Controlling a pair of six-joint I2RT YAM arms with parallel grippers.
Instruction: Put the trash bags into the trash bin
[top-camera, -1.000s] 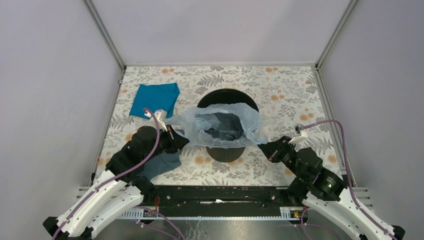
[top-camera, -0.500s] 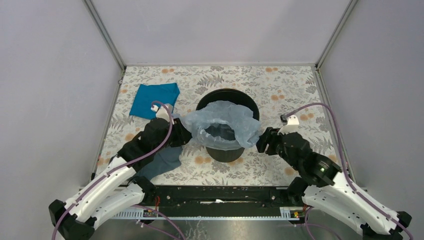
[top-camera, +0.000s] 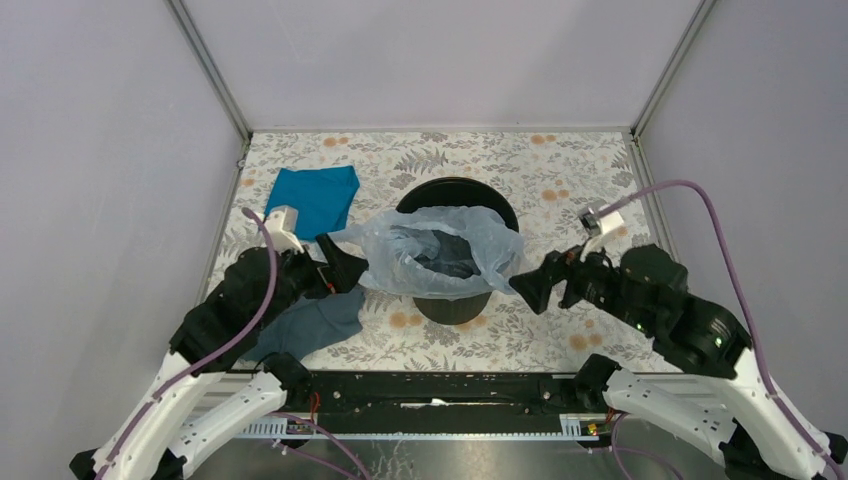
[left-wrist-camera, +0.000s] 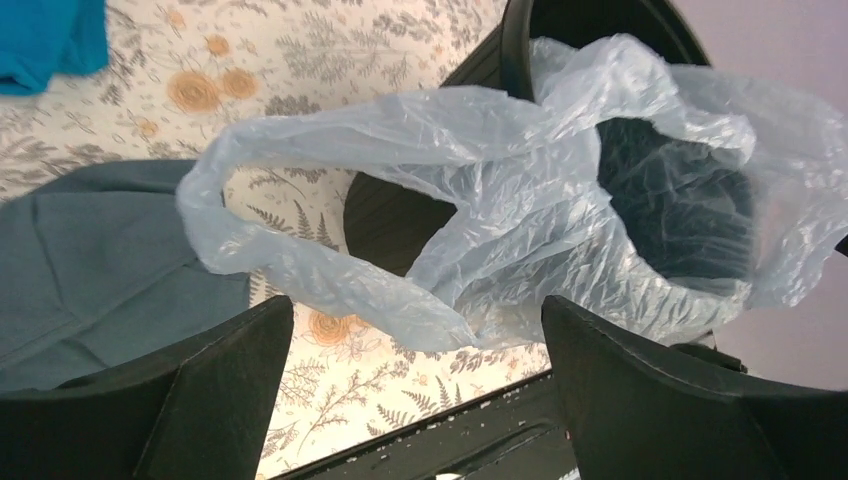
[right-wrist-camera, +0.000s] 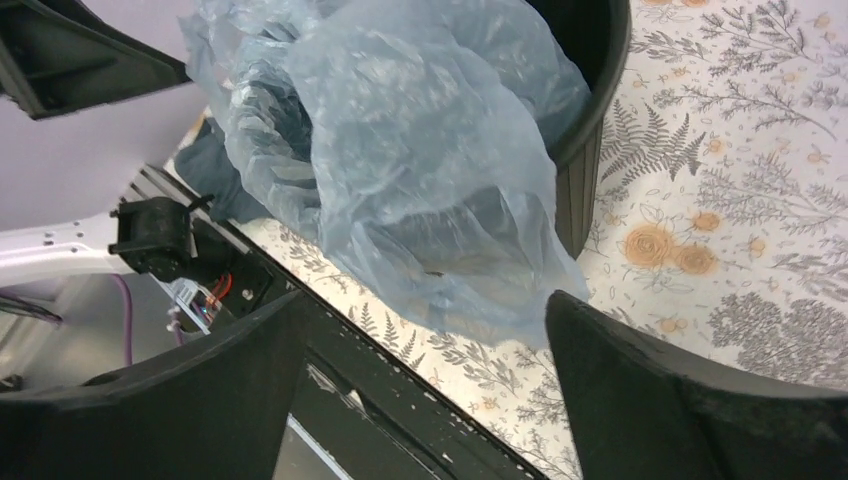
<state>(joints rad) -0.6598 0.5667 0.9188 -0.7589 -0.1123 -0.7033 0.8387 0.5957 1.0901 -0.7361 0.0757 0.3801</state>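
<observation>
The trash bag (top-camera: 400, 258), thin pale blue plastic, lies draped over the near rim of the black trash bin (top-camera: 456, 190), its mouth open over the bin's hollow. One handle loop hangs out to the left, outside the bin. My left gripper (top-camera: 345, 268) stands open just left of that loop, holding nothing. My right gripper (top-camera: 530, 288) is open by the bag's right edge, also empty. The left wrist view shows the bag (left-wrist-camera: 470, 190) and bin (left-wrist-camera: 400, 215) beyond the spread fingers (left-wrist-camera: 230, 380). In the right wrist view the bag (right-wrist-camera: 420, 150) spills over the bin's wall (right-wrist-camera: 590, 60).
A bright teal folded cloth (top-camera: 312, 198) lies at the back left. A dull grey-blue cloth (top-camera: 315, 322) lies under the left arm, also seen from the left wrist (left-wrist-camera: 90, 260). The black front rail (top-camera: 440, 388) runs along the table's near edge. Enclosure walls stand on three sides.
Both grippers went from shut on the bag's edges to open and let it go. They drew back outward, and the bag settled onto the bin's rim.
</observation>
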